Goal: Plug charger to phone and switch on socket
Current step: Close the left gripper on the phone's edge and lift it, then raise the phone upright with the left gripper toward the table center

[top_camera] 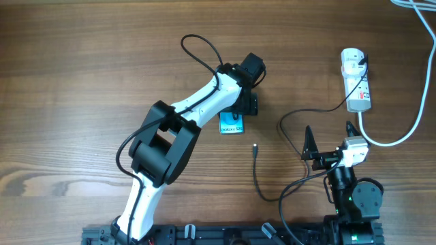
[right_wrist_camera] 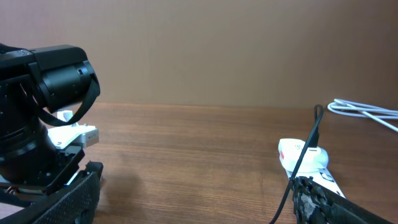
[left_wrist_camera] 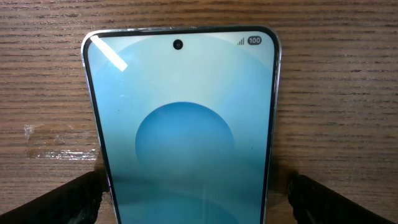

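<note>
On the wooden surface point(top_camera: 68, 68) the charger point(top_camera: 255, 148) lies unplugged from the phone, the socket point(top_camera: 357, 82) untouched; left claw point(left_wrist_camera: 193, 202) apart astride the phone point(left_wrist_camera: 183, 124), right claw point(top_camera: 329, 136) apart.

The phone point(top_camera: 231, 125) is lying flat on the bench point(top_camera: 82, 82) near its middle. The left tool point(top_camera: 240, 109) is hanging over the phone's far part, with 1 finger standing at each long side. The socket point(top_camera: 356, 80) is lying toward the far right, well apart from the phone, and its thick cord point(top_camera: 388, 143) is trailing forward, then off to the right and back. The charger cable point(top_camera: 255, 167) is plugged into the socket's far part and is looping forward past the right tool point(top_camera: 330, 136). It is ending in a connector tip point(top_camera: 255, 145) resting on the bench just in front and right of the phone, apart from it. The right tool is sitting in front of the socket, fingers spread.
</note>
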You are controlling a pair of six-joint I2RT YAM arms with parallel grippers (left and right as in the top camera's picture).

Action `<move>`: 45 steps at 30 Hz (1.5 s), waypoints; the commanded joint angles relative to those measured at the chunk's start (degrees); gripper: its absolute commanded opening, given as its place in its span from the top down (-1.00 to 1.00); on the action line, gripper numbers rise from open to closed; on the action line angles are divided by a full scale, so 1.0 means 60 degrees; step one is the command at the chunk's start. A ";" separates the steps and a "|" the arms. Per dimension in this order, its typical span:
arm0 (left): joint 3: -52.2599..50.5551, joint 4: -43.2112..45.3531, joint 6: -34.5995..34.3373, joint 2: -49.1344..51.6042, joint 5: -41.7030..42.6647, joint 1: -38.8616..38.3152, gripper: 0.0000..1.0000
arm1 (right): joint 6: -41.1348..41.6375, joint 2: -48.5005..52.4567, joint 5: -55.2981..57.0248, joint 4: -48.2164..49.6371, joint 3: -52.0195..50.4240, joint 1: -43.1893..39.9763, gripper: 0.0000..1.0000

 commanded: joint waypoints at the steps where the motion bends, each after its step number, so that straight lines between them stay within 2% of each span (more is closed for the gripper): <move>1: -0.0346 -0.0025 -0.0171 0.0361 0.0317 -0.0102 -1.00 | -0.0076 -0.0066 0.0157 0.0033 -0.0011 -0.0040 -1.00; 7: -0.0346 -0.0036 -0.0171 0.0361 0.0317 -0.0102 -0.97 | -0.0076 -0.0066 0.0157 0.0033 -0.0011 -0.0040 -1.00; 10: -0.0346 -0.0106 -0.0175 0.0361 0.0321 -0.0102 -0.75 | -0.0084 -0.0066 0.0157 0.0033 -0.0011 -0.0040 -1.00; 12: -0.0346 -0.0106 -0.0175 0.0361 0.0321 -0.0102 -0.75 | -0.0076 -0.0066 0.0157 0.0033 -0.0011 -0.0040 -1.00; 16: -0.0346 -0.0127 -0.0178 0.0361 0.0353 -0.0102 -0.61 | -0.0076 -0.0066 0.0157 0.0033 -0.0011 -0.0040 -1.00; 17: -0.0346 -0.0142 -0.0178 0.0361 0.0353 -0.0102 -0.48 | -0.0080 -0.0066 0.0157 0.0033 -0.0011 -0.0040 -1.00; 20: -0.0346 -0.0149 -0.0175 0.0361 0.0353 -0.0102 -0.52 | -0.0076 -0.0066 0.0157 0.0033 -0.0011 -0.0040 -1.00; 28: -0.0310 -0.0335 -0.0178 0.0066 0.0448 -0.0102 -0.48 | -0.0080 -0.0066 0.0157 0.0033 -0.0011 -0.0040 -1.00; 34: -0.0310 -0.0586 -0.0244 -0.1523 0.0750 0.0073 -0.45 | -0.0076 -0.0066 0.0157 0.0033 -0.0011 -0.0040 -1.00; 37: -0.0310 -0.0794 -0.0248 -0.2189 0.1486 0.0357 -0.43 | -0.0080 -0.0066 0.0157 0.0033 -0.0011 -0.0040 -1.00; 42: -0.0310 -0.0976 -0.0131 -0.3253 0.5643 0.1421 -0.40 | -0.0076 -0.0066 0.0157 0.0033 -0.0011 -0.0040 -1.00; 45: -0.0310 -0.1049 -0.0131 -0.3519 0.7417 0.2018 -0.40 | -0.0076 -0.0066 0.0157 0.0029 -0.0011 -0.0040 -1.00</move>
